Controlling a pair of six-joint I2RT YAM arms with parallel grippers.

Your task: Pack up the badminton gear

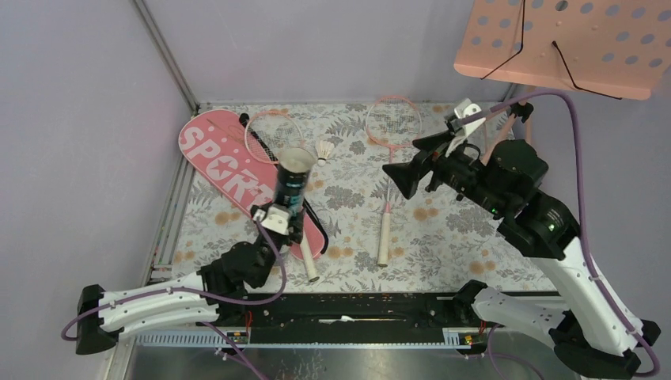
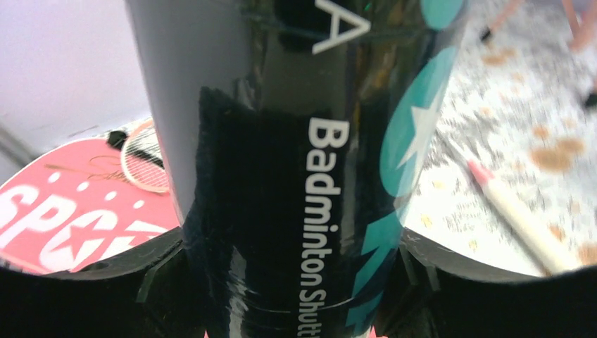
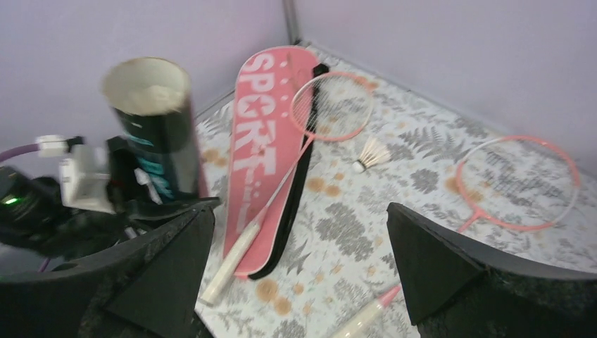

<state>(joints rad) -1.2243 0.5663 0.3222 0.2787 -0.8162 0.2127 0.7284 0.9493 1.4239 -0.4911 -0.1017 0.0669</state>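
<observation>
We read "SPORT" in white on the pink cover (image 3: 262, 120), and "Badminton Shutt", cut off, down the black tube (image 2: 281, 211).

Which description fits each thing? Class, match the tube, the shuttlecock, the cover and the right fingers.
Things:
1. black tube
2. shuttlecock
3. SPORT cover
4. right fingers

Descriptions:
a. pink, lying flat
b. spread open, holding nothing
c. white, lying loose
d. upright, gripped by the left fingers

Pairs: 1-d, 2-c, 3-a, 4-b.
</observation>
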